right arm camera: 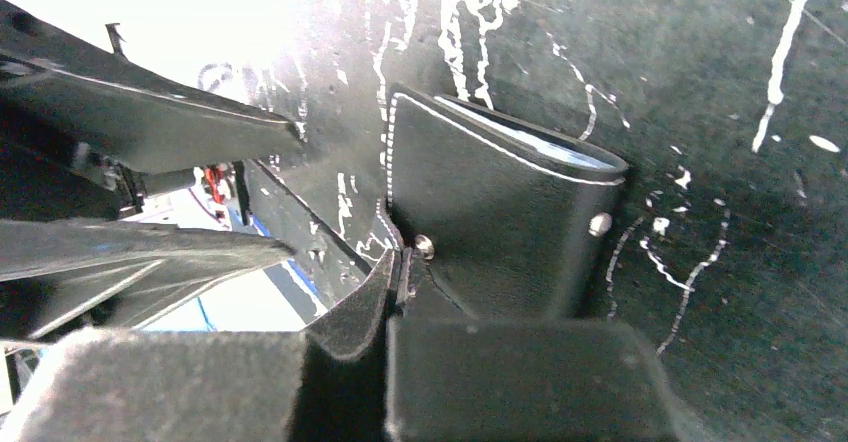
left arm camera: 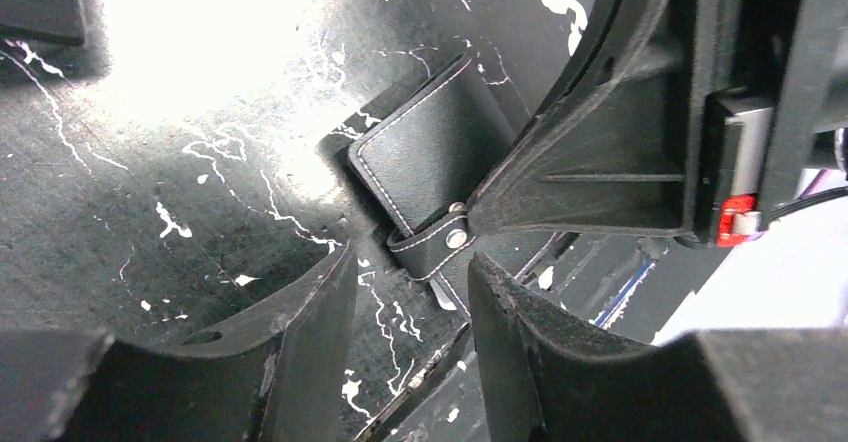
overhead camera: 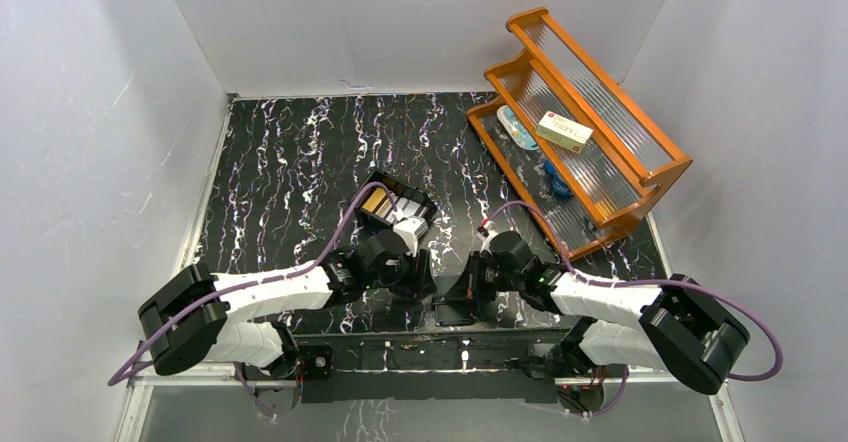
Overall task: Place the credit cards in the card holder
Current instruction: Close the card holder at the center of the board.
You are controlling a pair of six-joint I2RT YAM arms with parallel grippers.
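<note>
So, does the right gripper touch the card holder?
Touching. The right wrist view shows it: the right gripper is closed on the near edge of the card holder, with no gap between them.

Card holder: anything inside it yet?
Right wrist view: the card holder gapes slightly at its top edge, showing only a thin pale-blue strip. Whether that is lining or a card edge, I cannot tell. Its own black flaps cover the rest of the interior.

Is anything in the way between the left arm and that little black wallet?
Nothing visible. The left end effector sits open right beside the black leather-like folding card holder. The right end effector grips its snap tab from the far side.
</note>
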